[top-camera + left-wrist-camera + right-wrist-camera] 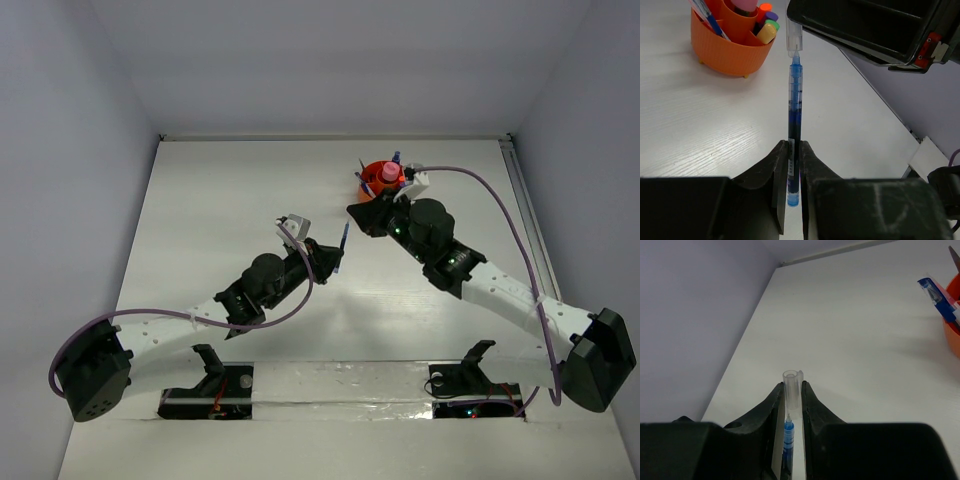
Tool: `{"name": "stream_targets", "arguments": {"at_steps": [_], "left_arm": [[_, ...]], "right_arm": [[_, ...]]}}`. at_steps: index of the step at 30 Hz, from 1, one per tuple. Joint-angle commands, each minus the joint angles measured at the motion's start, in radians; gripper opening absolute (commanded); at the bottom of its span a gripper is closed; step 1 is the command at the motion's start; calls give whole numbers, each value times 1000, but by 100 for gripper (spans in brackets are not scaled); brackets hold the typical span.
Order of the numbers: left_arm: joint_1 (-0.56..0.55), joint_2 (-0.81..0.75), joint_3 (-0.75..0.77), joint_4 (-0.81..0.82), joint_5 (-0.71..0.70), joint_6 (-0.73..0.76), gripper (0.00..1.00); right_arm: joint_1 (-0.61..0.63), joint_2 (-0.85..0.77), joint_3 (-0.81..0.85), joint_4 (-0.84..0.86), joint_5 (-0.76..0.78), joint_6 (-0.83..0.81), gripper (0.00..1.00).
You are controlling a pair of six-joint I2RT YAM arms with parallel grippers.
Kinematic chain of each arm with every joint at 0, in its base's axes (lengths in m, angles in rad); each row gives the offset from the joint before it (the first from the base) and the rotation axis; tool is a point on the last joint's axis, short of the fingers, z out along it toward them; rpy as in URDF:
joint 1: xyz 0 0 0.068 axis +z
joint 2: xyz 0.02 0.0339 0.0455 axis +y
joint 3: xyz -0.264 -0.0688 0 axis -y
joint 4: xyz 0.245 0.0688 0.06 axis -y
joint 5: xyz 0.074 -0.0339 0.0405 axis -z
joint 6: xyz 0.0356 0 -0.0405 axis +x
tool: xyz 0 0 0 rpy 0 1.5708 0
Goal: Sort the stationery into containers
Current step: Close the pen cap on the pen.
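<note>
Blue pen [794,95] in left hand [793,150]

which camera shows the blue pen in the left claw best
Left wrist: the blue pen runs full length from the left claw up to the clear cap. Right wrist catches only its tip below that cap; the top view gives just a thin blue sliver.

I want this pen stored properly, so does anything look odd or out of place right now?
The blue pen in the left gripper is uncapped. Its clear cap sits apart, pinched in the right gripper, with the pen's tip just at the cap's mouth. Nothing else stands out.
</note>
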State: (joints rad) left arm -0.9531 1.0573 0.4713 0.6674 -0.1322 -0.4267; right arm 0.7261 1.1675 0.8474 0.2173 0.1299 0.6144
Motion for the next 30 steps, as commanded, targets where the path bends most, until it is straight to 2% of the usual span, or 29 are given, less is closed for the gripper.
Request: {"name": "stream_targets", "arguments": {"at_steps": [1,10,17,30], "left_arm": [[5,-23,9,35,-9,11,0],[5,-19,13,34,-14,9,0],[5,-10,12,47,-12,-10,0],[5,23,16,77,-26,-46,0]], "right_arm": [[-2,-8,-4,57,-12,5,0],[-2,-12,-27,80,-26,22,0],[-2,-28,-91,197,-42,68,0],[36,-66,-148,226,-18,96,0]]}}
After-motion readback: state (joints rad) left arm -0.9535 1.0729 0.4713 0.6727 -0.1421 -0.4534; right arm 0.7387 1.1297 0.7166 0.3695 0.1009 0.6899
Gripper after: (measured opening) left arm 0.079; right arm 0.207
